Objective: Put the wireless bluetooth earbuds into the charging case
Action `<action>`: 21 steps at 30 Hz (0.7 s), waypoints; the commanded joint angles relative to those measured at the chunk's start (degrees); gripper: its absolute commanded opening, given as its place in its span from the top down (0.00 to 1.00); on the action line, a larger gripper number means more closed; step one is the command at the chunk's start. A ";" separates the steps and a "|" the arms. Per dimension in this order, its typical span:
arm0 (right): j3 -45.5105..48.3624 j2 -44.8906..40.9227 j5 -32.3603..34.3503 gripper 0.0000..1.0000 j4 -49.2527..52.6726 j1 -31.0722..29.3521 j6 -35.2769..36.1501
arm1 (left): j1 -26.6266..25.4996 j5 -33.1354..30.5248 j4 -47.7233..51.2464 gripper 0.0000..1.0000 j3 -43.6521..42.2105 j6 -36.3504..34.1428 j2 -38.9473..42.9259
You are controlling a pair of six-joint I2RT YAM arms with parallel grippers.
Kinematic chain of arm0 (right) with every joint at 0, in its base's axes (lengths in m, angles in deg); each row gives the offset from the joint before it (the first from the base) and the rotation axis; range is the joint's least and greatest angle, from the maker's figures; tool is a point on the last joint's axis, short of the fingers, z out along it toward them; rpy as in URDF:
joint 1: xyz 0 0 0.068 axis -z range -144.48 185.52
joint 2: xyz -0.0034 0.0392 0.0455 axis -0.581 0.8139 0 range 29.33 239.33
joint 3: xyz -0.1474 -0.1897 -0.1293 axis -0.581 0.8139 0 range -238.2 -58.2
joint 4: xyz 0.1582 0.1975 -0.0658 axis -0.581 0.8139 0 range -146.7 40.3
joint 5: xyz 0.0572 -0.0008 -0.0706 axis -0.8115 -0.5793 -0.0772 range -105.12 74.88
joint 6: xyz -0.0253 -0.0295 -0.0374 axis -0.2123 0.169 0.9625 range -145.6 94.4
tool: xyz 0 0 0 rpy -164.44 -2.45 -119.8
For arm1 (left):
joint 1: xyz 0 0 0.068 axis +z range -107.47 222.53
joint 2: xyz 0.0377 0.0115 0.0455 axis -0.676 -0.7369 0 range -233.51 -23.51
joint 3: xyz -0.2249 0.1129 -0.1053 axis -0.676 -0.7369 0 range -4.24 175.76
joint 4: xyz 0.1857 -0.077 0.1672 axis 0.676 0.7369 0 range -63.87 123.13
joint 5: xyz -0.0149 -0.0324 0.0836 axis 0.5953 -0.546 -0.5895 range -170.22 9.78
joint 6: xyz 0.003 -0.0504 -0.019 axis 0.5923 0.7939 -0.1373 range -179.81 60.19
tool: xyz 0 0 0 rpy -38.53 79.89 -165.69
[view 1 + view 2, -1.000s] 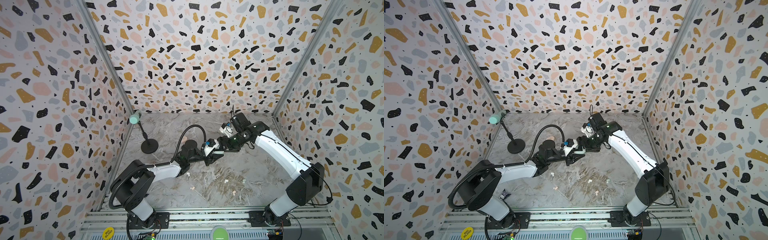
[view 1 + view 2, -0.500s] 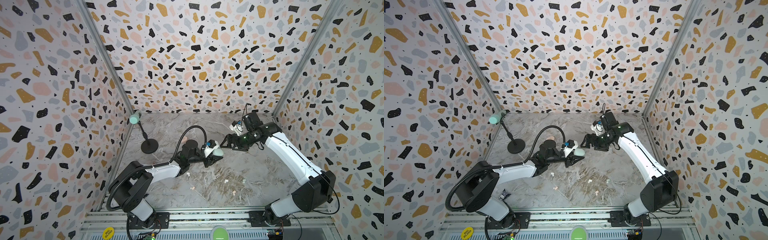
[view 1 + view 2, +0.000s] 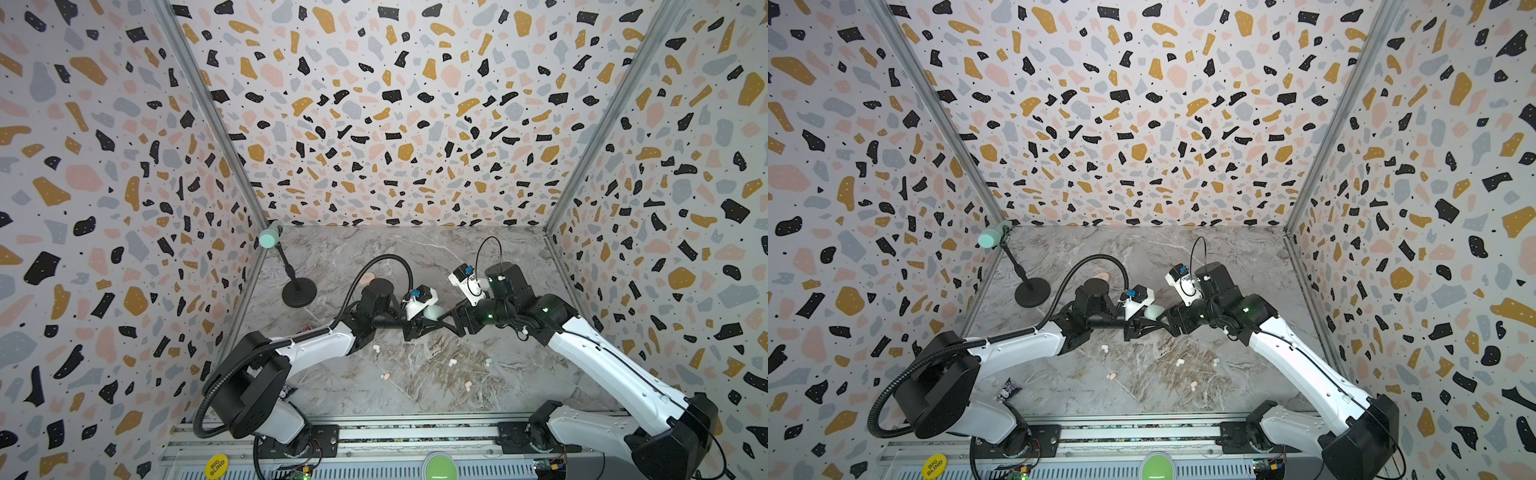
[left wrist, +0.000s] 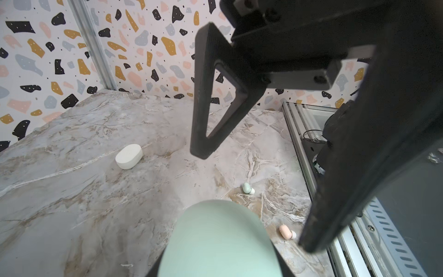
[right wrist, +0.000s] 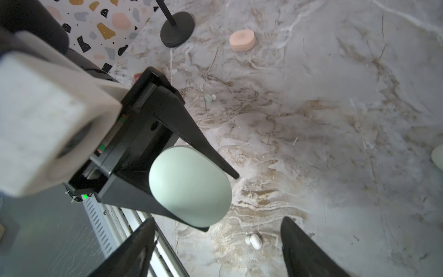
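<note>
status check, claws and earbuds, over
Left claw shut on mint case, lid looks closed. Right claw open, facing it. Earbuds loose on table. Nothing between claw and case.

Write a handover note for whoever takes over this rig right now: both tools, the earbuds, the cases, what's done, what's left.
Left tool: shut on the mint green oval plastic case, held off the marble table.
Right tool: open, empty, facing that case.
Loose on the table: a white plastic earbud, a pink plastic earbud, a mint plastic earbud, and more.
Pink oval plastic case and white oval plastic case lie closed on it.
Done: mint case picked up. Left: open it, seat the buds; none shows in a case.
</note>
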 commanded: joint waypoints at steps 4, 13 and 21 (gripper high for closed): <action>0.76 -1.46 3.55 0.24 -6.09 -2.28 6.56 | 0.25 3.03 -0.26 1.00 0.69 -1.02 0.65; 2.00 -0.91 6.04 0.25 -5.36 -4.65 8.93 | 0.30 3.79 0.28 1.00 1.21 -1.24 0.53; 2.45 0.14 10.16 0.26 -4.41 -5.43 9.47 | 0.30 4.38 0.42 1.00 1.23 -1.20 1.28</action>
